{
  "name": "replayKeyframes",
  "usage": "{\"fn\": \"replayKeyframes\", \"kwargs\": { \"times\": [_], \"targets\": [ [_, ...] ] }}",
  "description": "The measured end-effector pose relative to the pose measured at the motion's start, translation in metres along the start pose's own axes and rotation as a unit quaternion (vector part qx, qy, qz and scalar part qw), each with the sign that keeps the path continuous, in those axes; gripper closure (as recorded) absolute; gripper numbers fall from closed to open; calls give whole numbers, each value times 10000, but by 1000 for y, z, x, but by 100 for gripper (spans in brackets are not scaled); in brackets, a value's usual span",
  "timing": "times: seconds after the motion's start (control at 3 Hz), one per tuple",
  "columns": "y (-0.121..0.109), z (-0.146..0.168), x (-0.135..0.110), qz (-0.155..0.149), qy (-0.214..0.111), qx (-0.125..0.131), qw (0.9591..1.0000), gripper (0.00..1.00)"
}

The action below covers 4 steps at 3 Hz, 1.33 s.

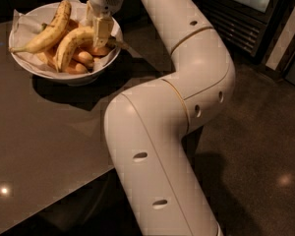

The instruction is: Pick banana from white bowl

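The curved yellow banana (pixel 70 43) lies in the white bowl (pixel 94 70), on top of some short stubby bananas (pixel 83 59). A straighter banana (pixel 49 28) lies beside it. The hand (pixel 101 31) is down over the curved banana's right end and hides it. It is hard to tell if the hand is gripping it. The bowl sits on the dark counter (pixel 44 141). The big white arm (pixel 187 82) bends across the right side.

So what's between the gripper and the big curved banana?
Nothing visible: in the camera view the gripper overlaps the banana at its stem end, over the white bowl.
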State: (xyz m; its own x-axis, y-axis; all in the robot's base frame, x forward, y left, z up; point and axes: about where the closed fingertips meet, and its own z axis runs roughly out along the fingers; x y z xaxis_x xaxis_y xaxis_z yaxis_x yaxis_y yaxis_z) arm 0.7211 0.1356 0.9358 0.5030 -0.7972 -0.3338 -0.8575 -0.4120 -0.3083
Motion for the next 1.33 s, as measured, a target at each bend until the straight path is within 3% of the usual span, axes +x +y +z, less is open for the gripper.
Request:
{"fn": "replayKeyframes", "kwargs": {
  "times": [0.33, 0.67, 1.0, 1.33],
  "targets": [
    [2, -2, 0, 48, -54, -15, 10000, 96],
    [2, -2, 0, 49, -57, -16, 10000, 100],
    [-9, -7, -4, 47, -139, 247, 9996, 100],
    [-7, -23, -13, 1, -470, 441, 9979, 100]
  ]
}}
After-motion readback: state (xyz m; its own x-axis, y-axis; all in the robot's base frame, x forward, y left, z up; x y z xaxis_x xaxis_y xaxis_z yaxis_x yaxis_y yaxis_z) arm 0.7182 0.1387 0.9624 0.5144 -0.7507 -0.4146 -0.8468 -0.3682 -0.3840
